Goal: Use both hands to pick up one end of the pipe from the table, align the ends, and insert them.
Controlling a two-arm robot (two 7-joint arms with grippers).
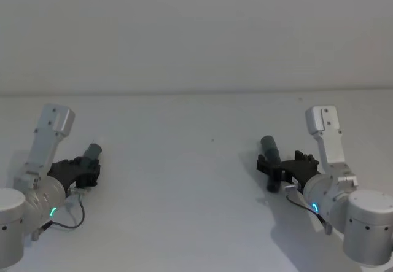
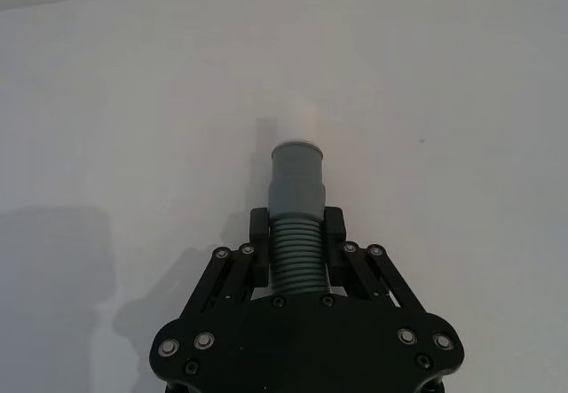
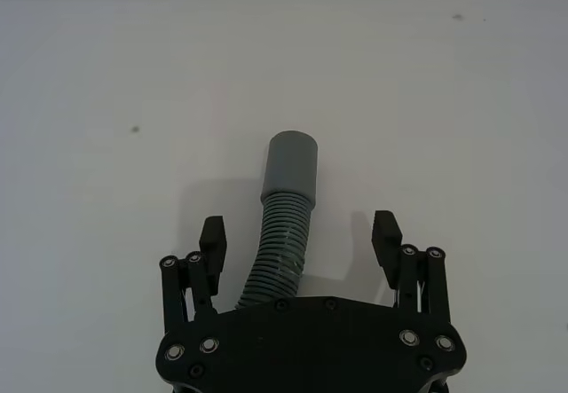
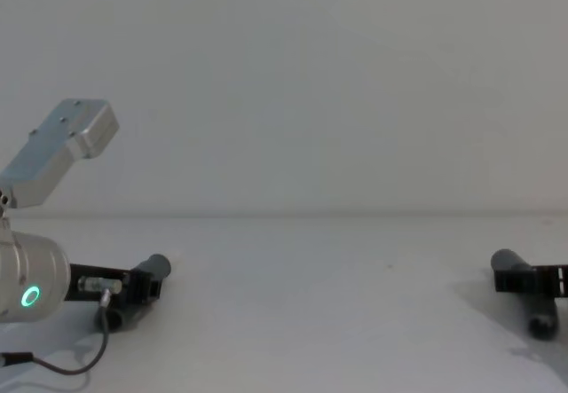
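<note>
The pipe is in two dark grey corrugated pieces on the white table [image 1: 184, 161]. My left gripper [image 2: 295, 233] is shut on the ribbed part of the white-tipped piece [image 2: 295, 176], whose cuff and white end stick out past the fingers. The same piece [image 1: 94, 152] shows at the table's left side, in the left gripper [image 1: 89, 169]. At the right, my right gripper [image 3: 299, 233] stands open around the other piece [image 3: 290, 167]. That piece [image 1: 269, 148] lies between the fingers [image 3: 213, 233] with a gap on each side, its smooth grey cuff pointing away from the wrist.
The table runs back to a plain pale wall [image 1: 196, 32]. A wide bare stretch of table separates the two arms. A small dark speck [image 1: 212, 140] marks the surface near the middle.
</note>
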